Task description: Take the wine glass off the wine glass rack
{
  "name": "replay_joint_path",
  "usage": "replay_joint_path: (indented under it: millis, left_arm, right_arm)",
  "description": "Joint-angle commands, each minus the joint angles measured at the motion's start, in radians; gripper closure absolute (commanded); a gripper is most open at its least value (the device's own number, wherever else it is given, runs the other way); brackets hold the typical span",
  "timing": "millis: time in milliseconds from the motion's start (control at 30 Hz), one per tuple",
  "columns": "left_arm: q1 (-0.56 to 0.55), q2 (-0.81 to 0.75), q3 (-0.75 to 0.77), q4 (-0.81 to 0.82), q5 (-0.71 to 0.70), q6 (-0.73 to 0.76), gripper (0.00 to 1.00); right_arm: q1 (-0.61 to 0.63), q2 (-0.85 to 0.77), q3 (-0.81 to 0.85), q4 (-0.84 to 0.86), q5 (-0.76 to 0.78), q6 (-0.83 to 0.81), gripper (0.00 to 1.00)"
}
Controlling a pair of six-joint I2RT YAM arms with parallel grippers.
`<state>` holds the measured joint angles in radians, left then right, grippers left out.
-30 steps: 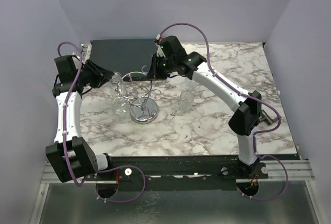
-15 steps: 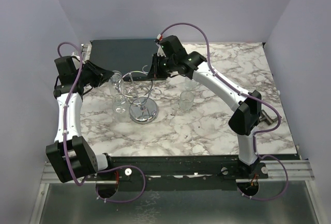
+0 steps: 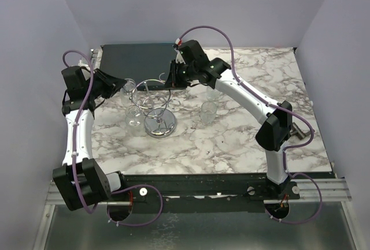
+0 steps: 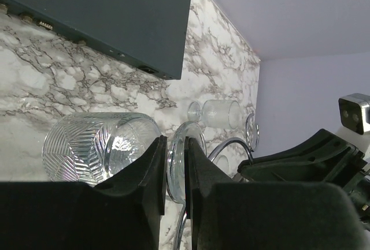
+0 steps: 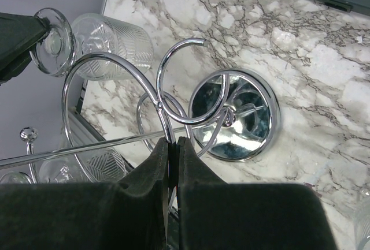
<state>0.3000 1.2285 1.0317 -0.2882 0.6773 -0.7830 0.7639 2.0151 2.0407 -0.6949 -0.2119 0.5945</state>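
Observation:
The chrome wine glass rack [image 3: 154,104] stands mid-table on its round disc base [image 5: 234,114]. My left gripper [image 3: 119,85] is at the rack's left side. In the left wrist view it [image 4: 175,146] is shut on the round foot of a wine glass [image 4: 98,146], which is held upside down. The same wine glass [image 5: 113,39] lies next to the outer wire loop in the right wrist view. My right gripper [image 3: 172,79] is at the rack's far side, and in its own view it [image 5: 172,141] is shut on a rack wire.
Another glass [image 3: 134,117] hangs at the rack's left side. Two glasses [image 3: 208,111] [image 3: 213,93] stand on the marble right of the rack. A dark mat [image 3: 139,59] lies at the back. A dark grey T-shaped bar [image 3: 300,131] sits at the right edge.
My left arm has shifted a little and carried the held glass slightly back and left at the rack's edge. My right arm and the rack have not moved.

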Motion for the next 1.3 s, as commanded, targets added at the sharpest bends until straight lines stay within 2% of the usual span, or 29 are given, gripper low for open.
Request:
replay_joint_path:
  millis: [0,400,500,600,700,1267]
  left_arm:
    - [0.005,-0.068,-0.019,0.11,-0.061,-0.025,0.94]
    - [0.004,-0.103,-0.084,0.244,-0.098,-0.073,0.96]
    - [0.004,-0.104,-0.093,0.262,-0.091,-0.078,0.92]
    - [0.005,-0.089,-0.095,0.268,-0.072,-0.077,0.78]
    - [0.004,-0.089,-0.104,0.272,-0.072,-0.078,0.71]
    - [0.005,-0.035,-0.092,0.23,0.002,0.013,0.67]
  right_arm:
    - [0.003,0.011,-0.028,0.026,0.053,0.015,1.0]
    - [0.009,0.014,-0.048,0.024,0.063,0.013,1.0]
    - [0.01,0.012,-0.055,0.026,0.066,0.014,1.0]
    - [0.012,0.014,-0.057,0.025,0.066,0.014,1.0]
    - [0.012,0.013,-0.056,0.025,0.067,0.012,1.0]
    - [0.012,0.025,-0.049,0.023,0.061,0.012,1.0]
